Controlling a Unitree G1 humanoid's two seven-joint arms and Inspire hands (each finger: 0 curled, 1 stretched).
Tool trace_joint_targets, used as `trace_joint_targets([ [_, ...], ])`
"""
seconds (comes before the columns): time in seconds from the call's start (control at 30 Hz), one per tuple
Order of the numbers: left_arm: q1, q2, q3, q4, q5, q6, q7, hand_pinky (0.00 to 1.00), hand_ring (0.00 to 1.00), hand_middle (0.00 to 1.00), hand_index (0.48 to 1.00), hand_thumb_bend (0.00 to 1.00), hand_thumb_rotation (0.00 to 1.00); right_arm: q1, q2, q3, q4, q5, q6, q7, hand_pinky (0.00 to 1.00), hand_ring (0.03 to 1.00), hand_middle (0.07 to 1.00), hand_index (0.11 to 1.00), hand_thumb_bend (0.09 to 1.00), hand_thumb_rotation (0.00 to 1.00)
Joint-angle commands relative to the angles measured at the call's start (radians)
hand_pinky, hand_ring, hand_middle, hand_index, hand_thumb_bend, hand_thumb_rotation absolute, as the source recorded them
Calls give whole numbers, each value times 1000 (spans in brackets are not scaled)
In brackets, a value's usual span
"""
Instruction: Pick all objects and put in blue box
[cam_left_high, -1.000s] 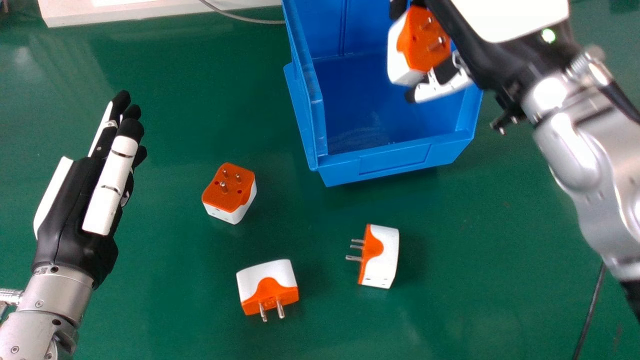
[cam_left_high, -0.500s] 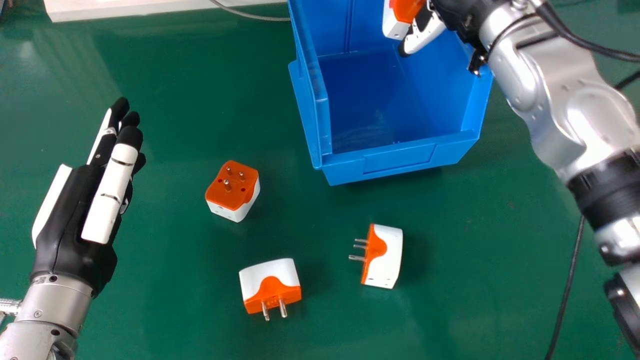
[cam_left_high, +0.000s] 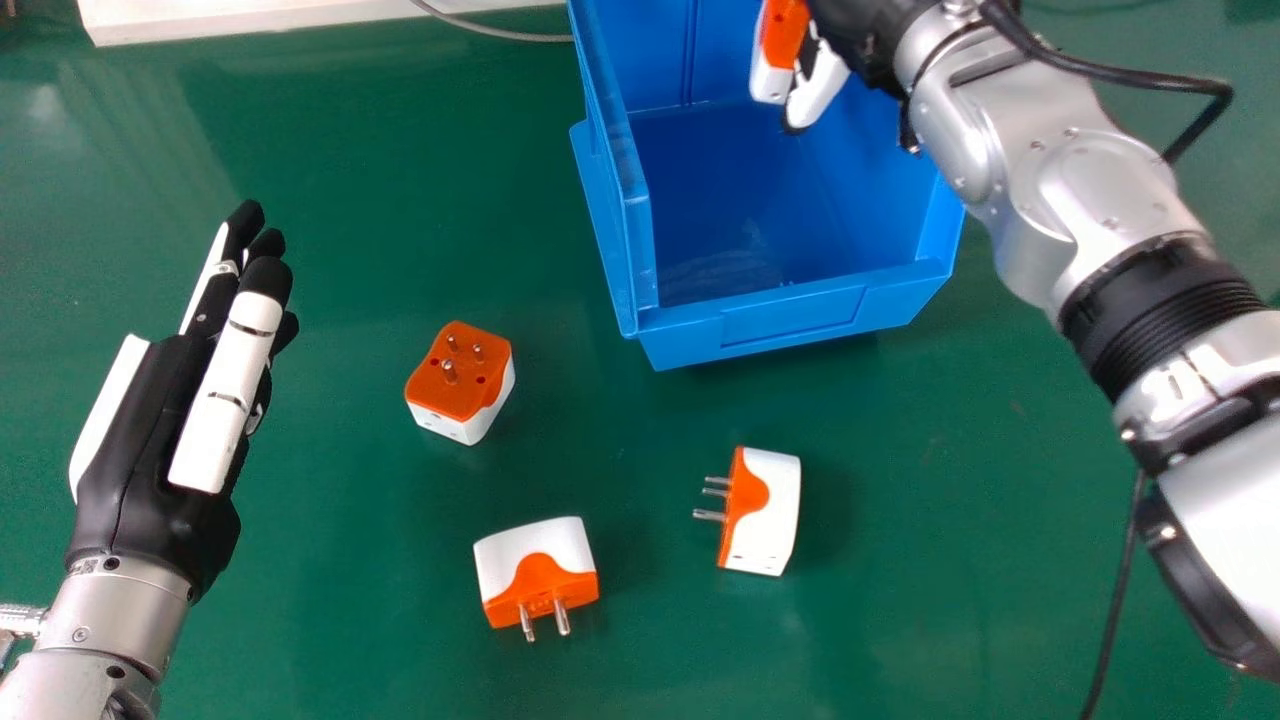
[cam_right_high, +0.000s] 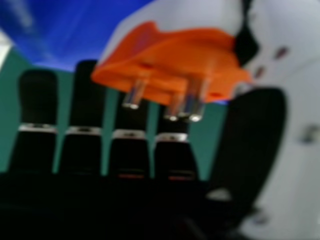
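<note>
The right hand (cam_left_high: 822, 88) pinches one adapter (cam_left_high: 784, 36) with thumb and fingers, at the far part of the blue box (cam_left_high: 790, 322); whether below the rim, I cannot tell. Outside are lying three other adapters (cam_left_high: 768, 515). Left hand (cam_left_high: 150, 450) has straight fingers.

Blue box (cam_left_high: 800, 325): open from above, tall wall at frame left, low front lip.
Box's far end: right hand (cam_left_high: 820, 85) and held plug (cam_left_high: 785, 40) in the way.
Frame centre: bare tabletop (cam_left_high: 350, 600) lanes between upper-left plug (cam_left_high: 460, 385), lower plug (cam_left_high: 535, 570), right-hand plug (cam_left_high: 765, 515).
Frame right: right arm (cam_left_high: 1080, 200) crosses.
Frame left: left hand (cam_left_high: 160, 430), gap beside it.
</note>
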Motion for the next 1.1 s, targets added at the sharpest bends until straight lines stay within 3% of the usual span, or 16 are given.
trace_joint_targets([
  [0.0,4,-5,0,-30,-8,-2,5,981,999,1000,1000,537,908,-53,12,9,10,15,6,-18,356,464,531,462,497,0],
  [0.57,9,-8,-6,-42,1,-1,8,969,994,1000,1000,543,889,-10,58,99,74,32,-18,-42,384,468,512,461,500,0],
  [1.07,30,-9,-12,-71,11,-3,12,960,990,1000,1000,548,872,17,68,129,109,44,-9,-73,395,488,517,433,500,0],
])
